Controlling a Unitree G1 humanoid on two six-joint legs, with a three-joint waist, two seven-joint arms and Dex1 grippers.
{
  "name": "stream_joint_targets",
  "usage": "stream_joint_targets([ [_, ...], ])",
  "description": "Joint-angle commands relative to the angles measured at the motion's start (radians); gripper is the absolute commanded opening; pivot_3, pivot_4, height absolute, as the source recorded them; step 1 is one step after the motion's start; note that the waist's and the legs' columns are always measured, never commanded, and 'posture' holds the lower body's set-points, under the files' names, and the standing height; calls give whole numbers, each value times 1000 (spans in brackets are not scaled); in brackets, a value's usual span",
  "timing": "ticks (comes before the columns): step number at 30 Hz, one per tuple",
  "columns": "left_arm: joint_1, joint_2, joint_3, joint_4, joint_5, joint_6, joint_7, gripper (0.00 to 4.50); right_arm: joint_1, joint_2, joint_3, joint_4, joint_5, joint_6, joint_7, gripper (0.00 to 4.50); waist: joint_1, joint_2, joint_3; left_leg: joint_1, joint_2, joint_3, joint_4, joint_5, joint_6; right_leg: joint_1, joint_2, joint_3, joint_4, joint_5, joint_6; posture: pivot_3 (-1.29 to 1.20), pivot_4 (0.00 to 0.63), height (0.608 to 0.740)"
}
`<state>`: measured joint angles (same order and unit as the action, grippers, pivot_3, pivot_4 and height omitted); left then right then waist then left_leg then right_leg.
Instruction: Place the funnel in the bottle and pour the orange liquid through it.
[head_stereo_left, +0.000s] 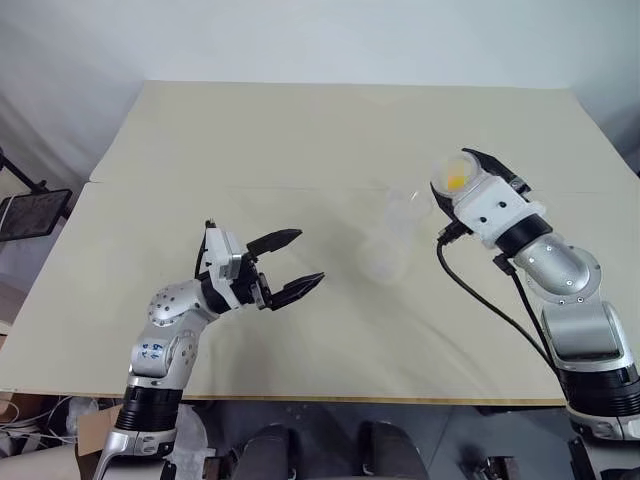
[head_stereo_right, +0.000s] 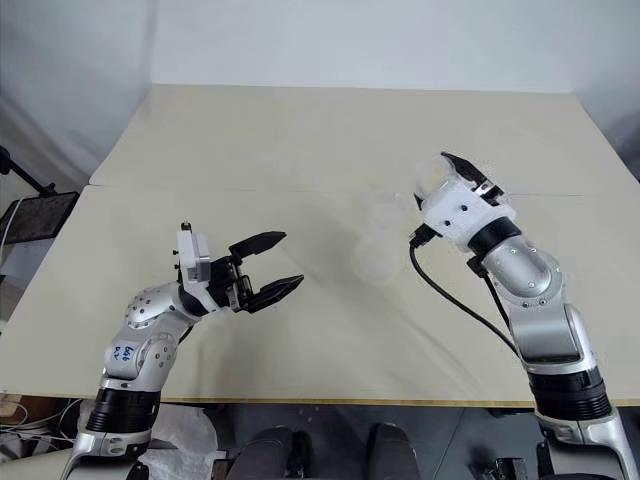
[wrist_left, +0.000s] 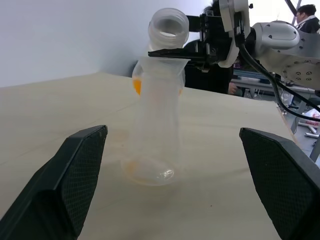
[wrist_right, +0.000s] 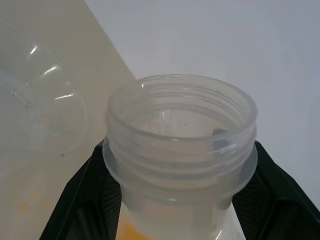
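The funnel (wrist_left: 161, 67) sits in the bottle (wrist_left: 152, 135) at mid-surface. Just beside it, the right gripper (head_stereo_left: 470, 175), clamped on a threaded container (wrist_right: 180, 145) of orange liquid (head_stereo_left: 456, 180), tips over; pouring seems barely begun. Left gripper (head_stereo_left: 290, 265) gapes empty.

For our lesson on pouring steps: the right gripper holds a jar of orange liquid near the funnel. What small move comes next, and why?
Probably tip the jar a little more toward the funnel. The funnel already sits in the bottle, the right gripper holds the jar's mouth close by it, and orange liquid remains in the jar.
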<state>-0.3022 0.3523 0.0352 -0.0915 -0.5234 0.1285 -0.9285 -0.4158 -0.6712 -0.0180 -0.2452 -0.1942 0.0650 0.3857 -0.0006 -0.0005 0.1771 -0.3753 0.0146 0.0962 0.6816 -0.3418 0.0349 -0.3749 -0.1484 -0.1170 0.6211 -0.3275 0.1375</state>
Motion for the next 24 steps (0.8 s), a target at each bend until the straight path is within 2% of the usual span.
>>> stream_joint_targets([
  [1, 0, -7, -1, -21, 2, -17, 7, 4500, -21, -13, -23, -11, -32, -54, -21, 2469, -1, 0, 0, 0, 0, 0, 0, 0, 0, 0, 0, 0, 0, 0, 0, 0, 150, 740],
  [24, 5, -34, -14, -24, 24, -41, 39, 4500, -51, -75, 9, 94, -338, -336, -124, 2469, -2, 0, 0, 0, 0, 0, 0, 0, 0, 0, 0, 0, 0, 0, 0, 0, 150, 740],
])
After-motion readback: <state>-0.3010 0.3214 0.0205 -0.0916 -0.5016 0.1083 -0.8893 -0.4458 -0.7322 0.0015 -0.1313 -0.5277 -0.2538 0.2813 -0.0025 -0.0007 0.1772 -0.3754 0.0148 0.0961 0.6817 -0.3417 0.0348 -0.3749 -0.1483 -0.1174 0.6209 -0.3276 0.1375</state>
